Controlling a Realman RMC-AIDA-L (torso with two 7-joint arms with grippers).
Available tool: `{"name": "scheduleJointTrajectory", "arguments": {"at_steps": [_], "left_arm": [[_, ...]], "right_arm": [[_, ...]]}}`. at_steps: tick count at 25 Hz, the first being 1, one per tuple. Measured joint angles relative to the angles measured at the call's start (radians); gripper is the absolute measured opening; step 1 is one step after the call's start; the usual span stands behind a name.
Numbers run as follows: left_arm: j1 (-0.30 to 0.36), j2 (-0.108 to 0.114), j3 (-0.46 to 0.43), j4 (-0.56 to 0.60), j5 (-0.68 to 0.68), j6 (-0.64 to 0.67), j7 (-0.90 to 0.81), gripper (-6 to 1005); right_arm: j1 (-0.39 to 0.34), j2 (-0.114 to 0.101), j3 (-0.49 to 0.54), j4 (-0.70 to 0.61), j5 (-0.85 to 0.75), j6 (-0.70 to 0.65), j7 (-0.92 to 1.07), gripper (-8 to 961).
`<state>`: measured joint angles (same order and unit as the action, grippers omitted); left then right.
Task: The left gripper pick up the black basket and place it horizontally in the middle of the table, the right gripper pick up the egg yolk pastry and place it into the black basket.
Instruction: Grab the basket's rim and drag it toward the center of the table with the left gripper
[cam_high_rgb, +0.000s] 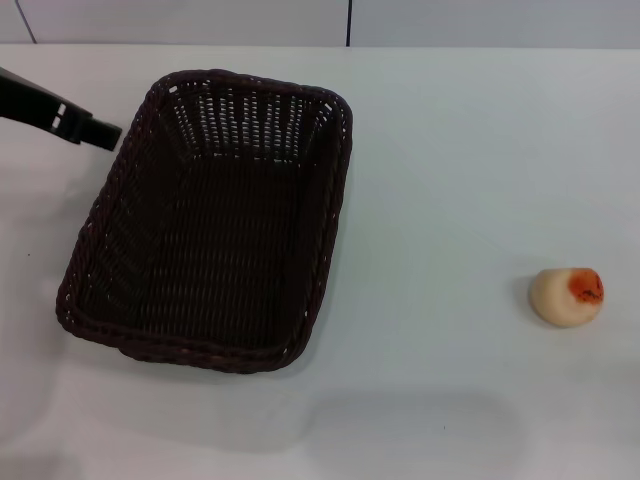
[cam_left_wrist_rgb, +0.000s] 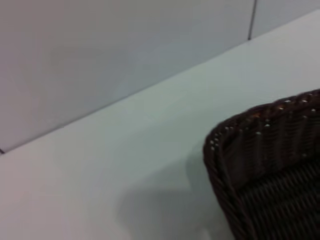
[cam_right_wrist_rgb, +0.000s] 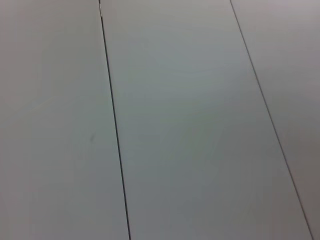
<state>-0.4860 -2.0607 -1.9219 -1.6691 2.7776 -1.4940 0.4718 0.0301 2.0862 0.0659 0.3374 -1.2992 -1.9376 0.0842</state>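
Observation:
The black basket (cam_high_rgb: 215, 225) is a large dark woven wicker basket lying on the white table (cam_high_rgb: 450, 180), left of centre, its long side running away from me; it is empty. One rounded corner of it shows in the left wrist view (cam_left_wrist_rgb: 270, 165). My left gripper (cam_high_rgb: 100, 133) reaches in from the left edge, its black tip just beside the basket's far left corner. The egg yolk pastry (cam_high_rgb: 567, 296), a cream ball with an orange-red patch, sits on the table at the right. My right gripper is out of view.
A grey wall with vertical seams (cam_right_wrist_rgb: 112, 125) stands behind the table's far edge (cam_high_rgb: 450, 47). White tabletop lies between the basket and the pastry.

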Motion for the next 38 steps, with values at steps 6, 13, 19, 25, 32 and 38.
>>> {"name": "scheduleJointTrajectory", "arguments": {"at_steps": [6, 13, 19, 25, 32, 38], "left_arm": [[-0.014, -0.001, 0.017, -0.013, -0.007, -0.052, -0.026, 710], [-0.011, -0.003, 0.079, 0.002, -0.005, -0.069, -0.049, 696], [-0.012, -0.005, 0.108, 0.040, -0.006, -0.062, -0.057, 684], [-0.019, -0.006, 0.126, 0.114, 0.000, -0.013, -0.065, 672], [-0.028, -0.005, 0.152, 0.193, 0.001, 0.030, -0.075, 657], [-0.035, -0.002, 0.176, 0.222, 0.021, 0.038, -0.084, 645]], "right_arm": [[0.000, 0.000, 0.000, 0.000, 0.000, -0.001, 0.000, 774], [0.001, 0.000, 0.000, 0.000, 0.000, 0.003, 0.000, 773], [0.002, 0.000, 0.000, 0.000, 0.000, 0.003, 0.000, 772], [0.002, 0.000, 0.000, 0.000, 0.000, 0.003, 0.000, 771], [-0.001, 0.000, 0.000, 0.000, 0.000, 0.005, -0.004, 769], [0.001, 0.000, 0.000, 0.000, 0.000, 0.005, -0.005, 768]]}}
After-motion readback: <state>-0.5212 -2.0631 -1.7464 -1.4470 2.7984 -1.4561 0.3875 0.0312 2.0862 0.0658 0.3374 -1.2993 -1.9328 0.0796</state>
